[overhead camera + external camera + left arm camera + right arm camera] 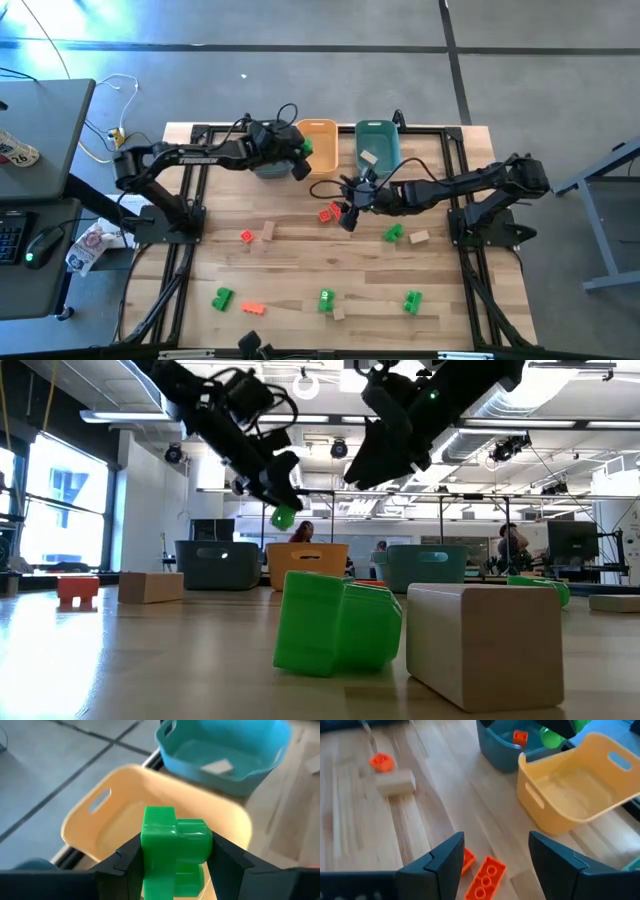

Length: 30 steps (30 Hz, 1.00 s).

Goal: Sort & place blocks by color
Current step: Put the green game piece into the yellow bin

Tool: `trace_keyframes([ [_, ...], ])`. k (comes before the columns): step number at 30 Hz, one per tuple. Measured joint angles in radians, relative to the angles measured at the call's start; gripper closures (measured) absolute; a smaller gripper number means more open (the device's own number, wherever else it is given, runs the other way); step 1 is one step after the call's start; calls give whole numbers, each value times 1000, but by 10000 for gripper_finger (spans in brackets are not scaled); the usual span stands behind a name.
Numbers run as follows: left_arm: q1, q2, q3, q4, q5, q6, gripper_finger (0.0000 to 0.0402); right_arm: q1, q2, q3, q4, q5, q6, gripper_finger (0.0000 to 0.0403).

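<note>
My left gripper (301, 152) is shut on a bright green block (174, 844) in the air over the near-left rim of the orange-yellow bin (150, 815); it also shows in the low view (283, 517). My right gripper (347, 216) is open and empty, hovering well above two red-orange blocks (486, 876) that lie flat on the table (330, 212). The blue-grey bin (506, 747) holds a red-orange block (520, 736). The teal bin (225, 747) holds a tan block (218, 766). My left gripper pinches the green block by two opposite sides (146, 845) between its two fingers (226, 862). The fingers slant down from the table's left, and the block sits at their free ends (283, 517). The block is lifted clear, above the orange-yellow bin.
The three bins stand in a row at the table's far edge (318, 140). Loose blocks lie around: red-orange (246, 236) and tan (267, 231) at mid-left, green (392, 233) and tan (418, 237) at mid-right, and several green, red-orange and tan ones along the near edge (326, 299).
</note>
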State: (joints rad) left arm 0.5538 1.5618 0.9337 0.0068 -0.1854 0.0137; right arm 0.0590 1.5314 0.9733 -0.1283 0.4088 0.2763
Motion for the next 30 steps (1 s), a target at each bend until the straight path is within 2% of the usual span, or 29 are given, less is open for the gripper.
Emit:
trace_keyframes([
  [5, 9, 68, 0, 15, 60, -30, 249, 6, 40, 0, -5, -29, 39, 194],
  [14, 9, 149, 0, 84, 97, -38, 249, 6, 120, 0, -19, -73, 118, 194],
  [22, 9, 158, 0, 82, 97, -38, 246, 8, 197, 0, -22, -87, 154, 194],
  [30, 9, 158, 0, 89, 91, -67, 216, 8, 264, 0, -63, -47, 223, 194],
])
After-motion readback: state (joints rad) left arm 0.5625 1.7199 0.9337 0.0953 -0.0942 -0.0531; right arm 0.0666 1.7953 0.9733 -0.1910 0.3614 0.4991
